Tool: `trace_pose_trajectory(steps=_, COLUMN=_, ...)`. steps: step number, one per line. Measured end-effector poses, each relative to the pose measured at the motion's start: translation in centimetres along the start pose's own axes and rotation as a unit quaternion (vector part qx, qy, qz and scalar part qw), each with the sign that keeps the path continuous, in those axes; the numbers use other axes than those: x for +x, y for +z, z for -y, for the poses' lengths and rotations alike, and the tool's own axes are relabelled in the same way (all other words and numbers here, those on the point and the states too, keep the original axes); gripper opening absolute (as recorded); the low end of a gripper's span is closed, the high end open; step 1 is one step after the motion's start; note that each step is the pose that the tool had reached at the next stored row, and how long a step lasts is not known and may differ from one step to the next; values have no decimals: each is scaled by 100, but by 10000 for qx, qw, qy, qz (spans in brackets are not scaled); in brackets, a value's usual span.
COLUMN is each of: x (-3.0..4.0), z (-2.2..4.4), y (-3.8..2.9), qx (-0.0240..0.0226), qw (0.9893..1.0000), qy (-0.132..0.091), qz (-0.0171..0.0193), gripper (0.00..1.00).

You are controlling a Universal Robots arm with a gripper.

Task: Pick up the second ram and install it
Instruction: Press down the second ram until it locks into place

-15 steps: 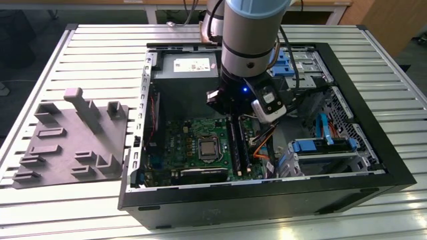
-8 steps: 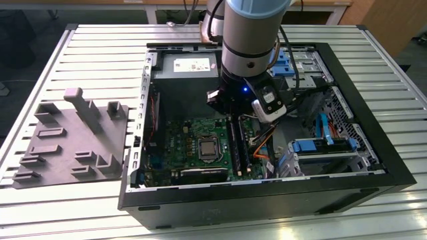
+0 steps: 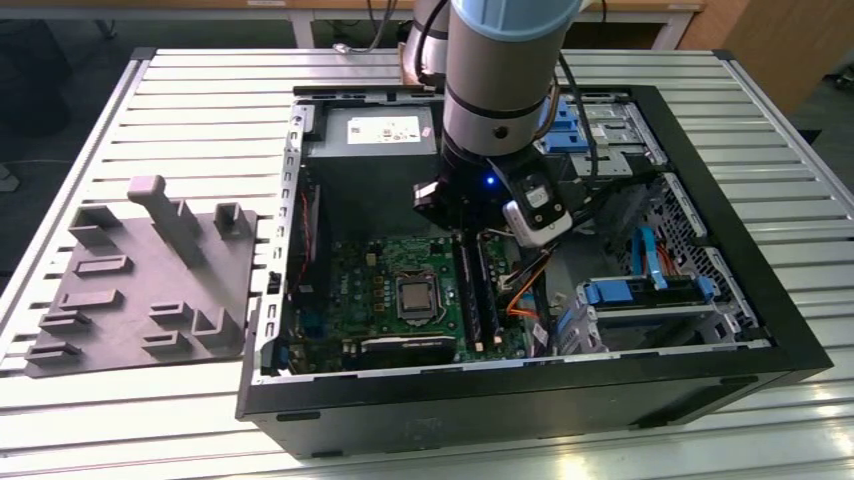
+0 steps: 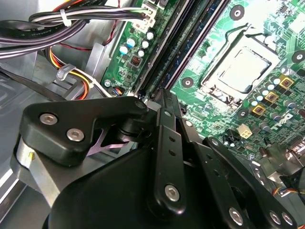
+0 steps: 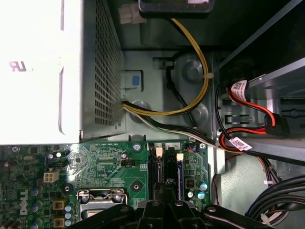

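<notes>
My gripper is low inside the open computer case, right over the long black memory slots of the green motherboard. In the second wrist view the gripper has its black fingers drawn together, their tips at the near end of the slots. In the first wrist view a thin blue-edged stick stands in one slot beside the gripper. I cannot tell whether it is the second ram, but the fingers clamp nothing.
The grey power-supply box lies behind the slots and the processor socket beside them. Cable bundles and orange wires crowd the drive-bay side. A grey foam tray lies outside the case at the exterior view's left.
</notes>
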State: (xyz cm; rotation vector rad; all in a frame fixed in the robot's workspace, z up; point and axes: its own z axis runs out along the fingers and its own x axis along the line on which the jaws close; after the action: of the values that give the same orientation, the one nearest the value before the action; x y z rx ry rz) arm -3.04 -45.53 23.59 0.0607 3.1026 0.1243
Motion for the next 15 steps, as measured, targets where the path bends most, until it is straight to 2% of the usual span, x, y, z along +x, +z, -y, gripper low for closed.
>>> trace_pose_trajectory(steps=6, x=0, z=-5, y=10, qx=-1, qw=10000, qy=-1, qz=0, gripper=11)
trace_pose_trajectory(steps=15, x=2, z=-47, y=20, qx=0, qw=10000, qy=0, qz=0, gripper=11)
